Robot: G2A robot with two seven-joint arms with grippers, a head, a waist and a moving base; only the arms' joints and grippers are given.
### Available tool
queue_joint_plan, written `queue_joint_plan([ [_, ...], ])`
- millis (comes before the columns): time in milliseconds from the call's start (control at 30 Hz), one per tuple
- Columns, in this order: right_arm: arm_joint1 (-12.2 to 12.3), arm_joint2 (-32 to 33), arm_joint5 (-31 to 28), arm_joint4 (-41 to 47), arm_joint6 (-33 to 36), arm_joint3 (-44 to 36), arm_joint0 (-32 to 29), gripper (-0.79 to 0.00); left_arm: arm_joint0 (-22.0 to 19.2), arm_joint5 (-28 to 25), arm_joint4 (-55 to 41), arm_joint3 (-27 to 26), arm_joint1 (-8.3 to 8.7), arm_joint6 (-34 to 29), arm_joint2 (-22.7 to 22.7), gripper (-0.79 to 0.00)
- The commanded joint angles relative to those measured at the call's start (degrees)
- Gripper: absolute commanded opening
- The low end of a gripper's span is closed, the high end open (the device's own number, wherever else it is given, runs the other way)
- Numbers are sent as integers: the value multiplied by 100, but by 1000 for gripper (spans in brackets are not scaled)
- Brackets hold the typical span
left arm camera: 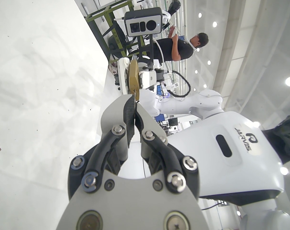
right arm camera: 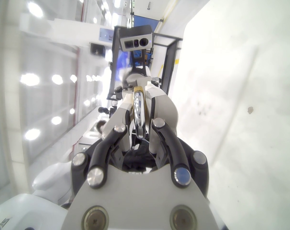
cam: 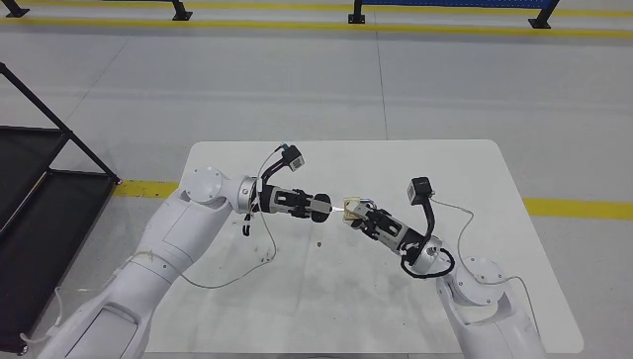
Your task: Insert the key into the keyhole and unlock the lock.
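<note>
Left claw [left arm camera: 135,107], nearest, closed on the key [left arm camera: 136,96], a thin blade pinched edge-on between its pads so that the tip points straight ahead. The key tip meets the base of the brass lock [left arm camera: 133,76]; depth of entry cannot be told. Beyond, the right claw [right arm camera: 139,92] clamps the lock body, bracing it above the desk [cam: 297,300] against the push.

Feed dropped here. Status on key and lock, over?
Left gripper shut on key. Right gripper shut on lock. Key tip at lock's base, depth unclear. Both held above the table.
</note>
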Motion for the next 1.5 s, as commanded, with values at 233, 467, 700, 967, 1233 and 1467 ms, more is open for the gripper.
queue_joint_plan([
  [233,37,-27,28,23,-76,-15,5,-785,-12,22,48,-8,-18,7,32,-785],
  [467,67,-44,41,43,-86,-23,18,-785,-26,48,68,-15,-35,17,64,-785],
  [700,96,-62,35,51,-99,-33,24,-785,-56,68,82,8,-52,24,85,-785],
  [967,128,-91,40,46,-109,-39,41,-785,-99,77,84,55,-76,24,120,-785],
  [1233,156,-137,29,37,-119,-33,66,-785,-141,73,59,138,-103,21,150,-785],
  [1467,180,-172,-1,40,-119,-14,85,-785,-171,37,-6,218,-129,45,158,-785],
])
